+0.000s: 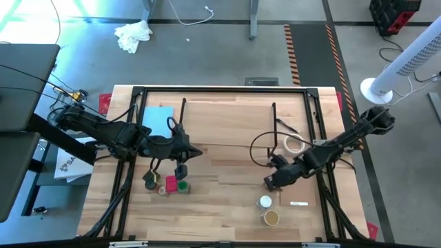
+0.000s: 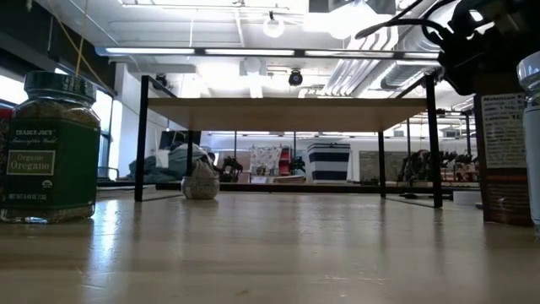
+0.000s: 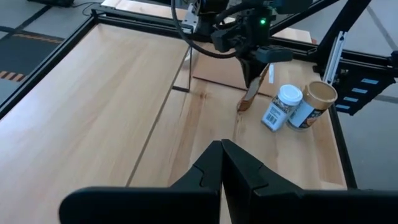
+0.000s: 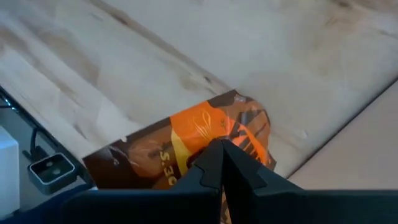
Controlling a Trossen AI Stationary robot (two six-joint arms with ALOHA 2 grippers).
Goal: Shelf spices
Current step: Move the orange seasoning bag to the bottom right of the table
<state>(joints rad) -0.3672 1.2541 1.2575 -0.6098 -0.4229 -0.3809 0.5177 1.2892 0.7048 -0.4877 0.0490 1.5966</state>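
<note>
- I see the table (image 1: 227,207): pale wood, smooth, slight sheen.
- Oregano jar (image 2: 49,148): clear and glossy, paper label.
- Orange packet (image 4: 205,146): glossy.

Grey concrete floor (image 1: 207,55) around a light wood table (image 1: 227,207). Crumpled white cloth (image 1: 133,34) on floor, orange-black hazard tape strip (image 1: 293,52), white tower fan (image 1: 403,65) at right. Low view: white ceiling w/ pipes (image 2: 363,63), round lamp (image 2: 272,25), bright window (image 2: 13,89) at left.
</note>
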